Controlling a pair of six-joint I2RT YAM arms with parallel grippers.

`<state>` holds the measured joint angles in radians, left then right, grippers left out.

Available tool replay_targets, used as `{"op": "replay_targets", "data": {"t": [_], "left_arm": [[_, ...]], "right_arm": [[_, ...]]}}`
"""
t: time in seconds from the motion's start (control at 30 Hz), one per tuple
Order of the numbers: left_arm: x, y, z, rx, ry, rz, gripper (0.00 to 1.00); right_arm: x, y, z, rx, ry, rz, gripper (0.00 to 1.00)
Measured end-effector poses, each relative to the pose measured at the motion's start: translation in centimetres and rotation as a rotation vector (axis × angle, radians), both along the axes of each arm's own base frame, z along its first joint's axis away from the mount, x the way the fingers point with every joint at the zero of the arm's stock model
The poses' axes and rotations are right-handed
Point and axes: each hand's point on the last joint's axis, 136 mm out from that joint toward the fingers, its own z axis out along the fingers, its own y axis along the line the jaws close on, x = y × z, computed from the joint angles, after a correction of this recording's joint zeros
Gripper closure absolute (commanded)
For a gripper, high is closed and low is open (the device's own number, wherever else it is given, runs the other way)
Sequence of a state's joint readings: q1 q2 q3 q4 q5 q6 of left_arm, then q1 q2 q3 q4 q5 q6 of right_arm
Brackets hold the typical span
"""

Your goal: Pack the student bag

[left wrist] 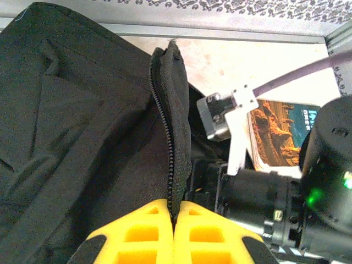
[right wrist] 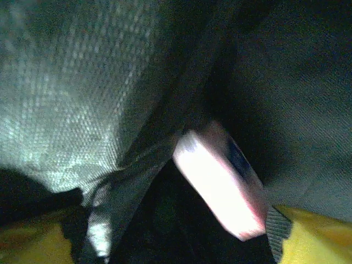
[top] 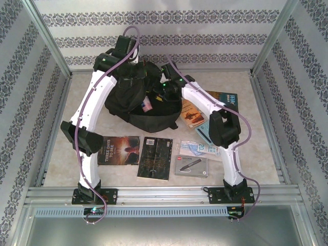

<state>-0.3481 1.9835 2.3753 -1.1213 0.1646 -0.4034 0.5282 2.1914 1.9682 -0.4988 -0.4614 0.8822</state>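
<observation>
We see the left arm (top: 86, 115) arch high and bend down over the far side of the student bag (top: 128, 100). Its left claw (left wrist: 174, 213) is pinched tight on the bag's zip edge (left wrist: 165, 137) and holds a flap of black cloth upright. The right arm (top: 205, 102) bows in from the bag's right. The right claw (right wrist: 170, 225) sits inside the bag's mouth with its yellow fingers (right wrist: 313, 231) spread wide, gripping nothing.

Inside the bag, between those fingers, a small flat pink-and-white thing (right wrist: 220, 184) lies tilted, its lower corner just beside one finger; we cannot tell what it is. The bag is soft black woven fabric, slumped on the pale worktop (top: 261, 164), with a coarse mesh weave on the inner wall.

Near the bag's front lie a book titled "Three Days to See" (top: 119, 150), a dark paperback (top: 155, 158), a grey flat box (top: 190, 165) and a clear plastic packet with a pale blue face mask in it. To the bag's right lie an orange-brown book (top: 192, 114) and a teal one (top: 225, 98).
</observation>
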Motion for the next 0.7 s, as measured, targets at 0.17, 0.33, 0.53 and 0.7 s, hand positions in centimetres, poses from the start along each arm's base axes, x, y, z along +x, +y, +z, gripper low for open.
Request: {"op": "replay_targets", "data": {"t": [0.17,0.33,0.53,0.7], "left_arm": [[0.6,1.6,0.0,-0.037,0.016,0.063,1.0],[1.3,3.4,0.1,-0.066,0.025,0.136,1.0],[2.1,4.1,-0.7,-0.109,0.045,0.182,1.0],[1.8,3.3,-2.8,-0.149,0.116,0.181,1.0]], "right_arm": [[-1.6,-0.1,0.3,-0.015,0.005,0.012,0.14],[-3.6,-4.0,4.2,-0.069,-0.097,0.009,0.15],[-7.8,-10.4,12.5,-0.112,-0.262,-0.027,0.11],[-13.1,-16.7,9.8,-0.212,-0.189,-0.093,0.1]]}}
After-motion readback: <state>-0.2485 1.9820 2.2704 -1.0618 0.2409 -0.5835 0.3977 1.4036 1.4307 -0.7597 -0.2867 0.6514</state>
